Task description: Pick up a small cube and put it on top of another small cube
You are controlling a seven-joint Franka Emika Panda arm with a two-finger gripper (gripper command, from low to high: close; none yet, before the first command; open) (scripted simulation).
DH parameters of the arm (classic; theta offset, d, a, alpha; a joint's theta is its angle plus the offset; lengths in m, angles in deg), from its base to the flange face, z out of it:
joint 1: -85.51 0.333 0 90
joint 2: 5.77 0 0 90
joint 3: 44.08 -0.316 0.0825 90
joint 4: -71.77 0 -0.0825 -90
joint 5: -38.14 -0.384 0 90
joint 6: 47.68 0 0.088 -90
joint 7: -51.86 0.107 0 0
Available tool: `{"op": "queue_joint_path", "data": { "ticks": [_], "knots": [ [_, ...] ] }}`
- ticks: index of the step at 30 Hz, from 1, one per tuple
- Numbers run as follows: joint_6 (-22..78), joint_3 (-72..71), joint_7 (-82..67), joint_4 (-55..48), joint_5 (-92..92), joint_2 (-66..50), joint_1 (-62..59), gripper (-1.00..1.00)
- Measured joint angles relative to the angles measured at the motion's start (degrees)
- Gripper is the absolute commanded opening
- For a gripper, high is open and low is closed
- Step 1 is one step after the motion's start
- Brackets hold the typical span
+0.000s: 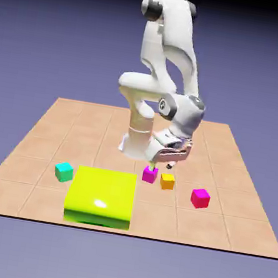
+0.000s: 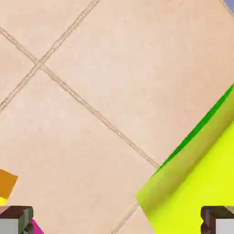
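Note:
The small orange-yellow cube (image 1: pixel 167 181) rests on the tiled table, right next to a magenta cube (image 1: pixel 150 173). My gripper (image 1: pixel 162 165) hovers just above the pair, apart from both. In the hand view only a corner of the orange cube (image 2: pixel 6 183) shows at the left edge, with a sliver of the magenta cube (image 2: pixel 34 227) beside the left fingertip. My gripper (image 2: pixel 117 221) is open wide, and tile, part of the yellow-green block and the sliver of magenta show between its fingers, none of it held.
A big yellow-green block (image 1: pixel 101 197) sits near the table's front edge and fills the lower right of the hand view (image 2: pixel 196 183). A teal cube (image 1: pixel 64 171) lies to its left. A second magenta cube (image 1: pixel 200 198) is at the exterior view's right.

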Motion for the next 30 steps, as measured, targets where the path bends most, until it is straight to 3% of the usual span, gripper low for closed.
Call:
{"op": "queue_joint_path", "data": {
  "ticks": [6, 16, 17, 27, 30],
  "knots": [
    [12.99, -12.46, -1.59, 0.18, 7.8, -9.67, -2.7, 0.0],
    [8.74, -1.32, 11.96, -0.06, 28.03, -23.84, -0.65, 0.0],
    [8.52, -0.78, 12.6, -0.07, 28.96, -24.48, -0.54, -1.0],
    [13.31, -12.43, -1.13, 0.18, 8.84, -10.71, -2.94, -1.0],
    [14.78, -13.96, -3.23, -1.88, 10.23, -11.37, -2.13, -1.0]
  ]
}}
